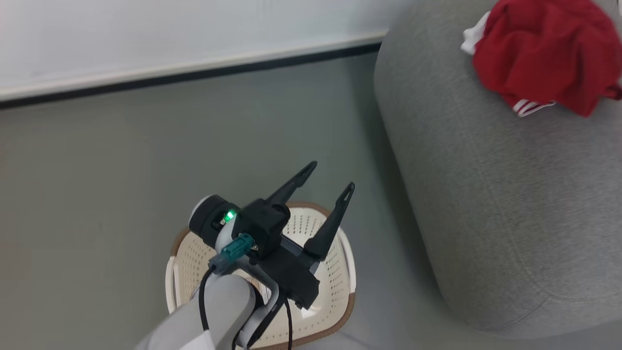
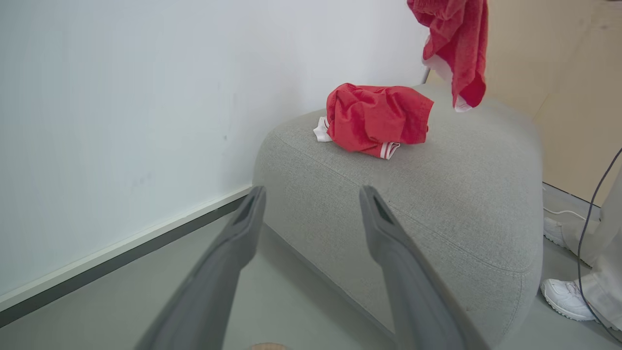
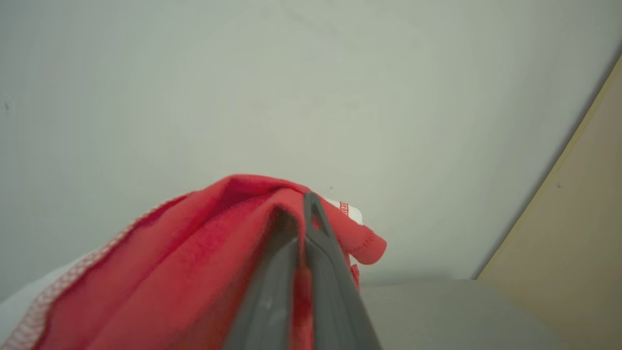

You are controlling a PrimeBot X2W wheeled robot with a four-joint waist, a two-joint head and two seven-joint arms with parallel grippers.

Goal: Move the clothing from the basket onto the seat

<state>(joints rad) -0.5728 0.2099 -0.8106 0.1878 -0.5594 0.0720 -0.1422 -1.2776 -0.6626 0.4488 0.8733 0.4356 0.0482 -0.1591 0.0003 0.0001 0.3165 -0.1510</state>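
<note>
A crumpled red garment point(image 1: 546, 53) with white stripes lies on top of the grey sofa point(image 1: 486, 194); it is the same red garment point(image 2: 376, 119) on the sofa point(image 2: 437, 194) in the left wrist view. My left gripper point(image 1: 333, 180) hangs open and empty over the cream basket point(image 1: 330, 287), fingers pointing toward the sofa. In the right wrist view my right gripper point(image 3: 296, 214) is shut on a second red garment point(image 3: 194, 272), which drapes over its fingers. That second garment point(image 2: 459, 43) dangles in the air above the sofa's far side.
A white wall with a dark baseboard point(image 1: 194, 73) runs behind the grey floor point(image 1: 97, 170). A person's white shoes point(image 2: 566, 296) and pale trouser legs stand right of the sofa. A beige panel point(image 2: 559, 97) rises behind it.
</note>
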